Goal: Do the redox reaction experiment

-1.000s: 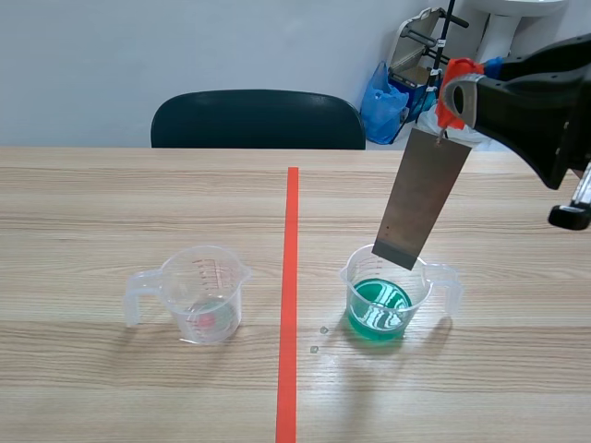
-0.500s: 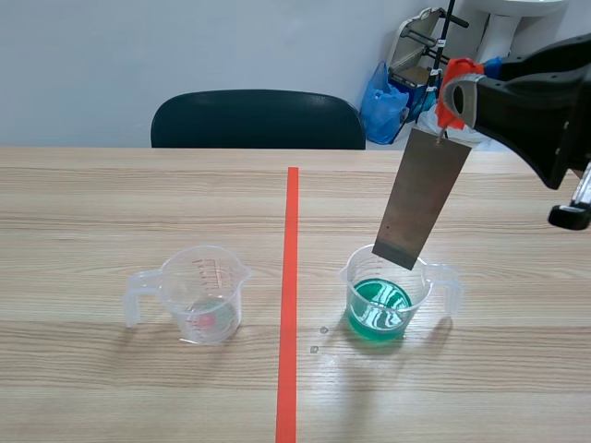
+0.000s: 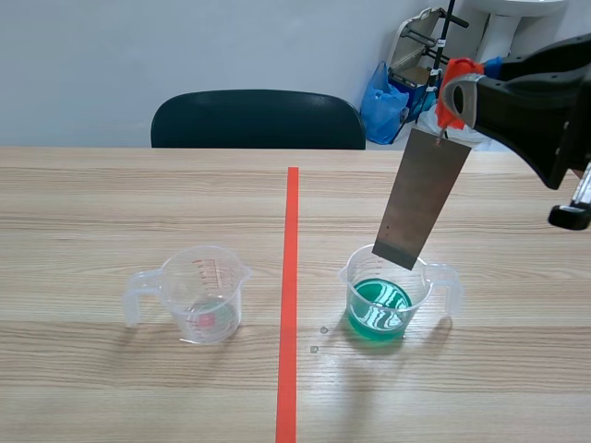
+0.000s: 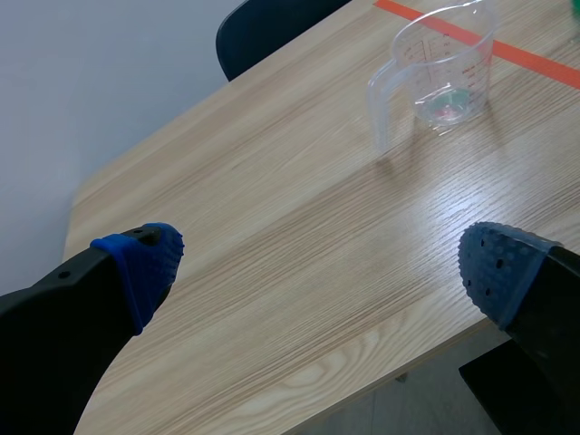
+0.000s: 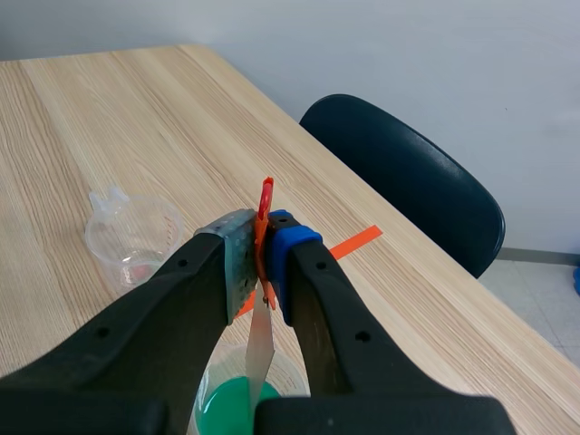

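Note:
A grey metal strip (image 3: 423, 198) with an orange tag at its top hangs tilted from my right gripper (image 3: 451, 100), which is shut on its upper end. The strip's lower edge sits just above the rim of a clear beaker of green liquid (image 3: 383, 297), right of the tape line. In the right wrist view the strip (image 5: 260, 349) drops between the fingers of my right gripper (image 5: 258, 246) toward that green beaker (image 5: 228, 410). A second clear beaker (image 3: 203, 293) with only a trace of liquid stands left of the line. My left gripper (image 4: 317, 267) is open over the table's edge, well short of that beaker (image 4: 444, 68).
A dark chair (image 3: 259, 118) stands behind the table's far edge, with a blue bag (image 3: 383, 101) and a white stand further back. An orange-red tape line (image 3: 289, 295) runs down the table's middle. Small droplets (image 3: 319, 340) lie beside the green beaker.

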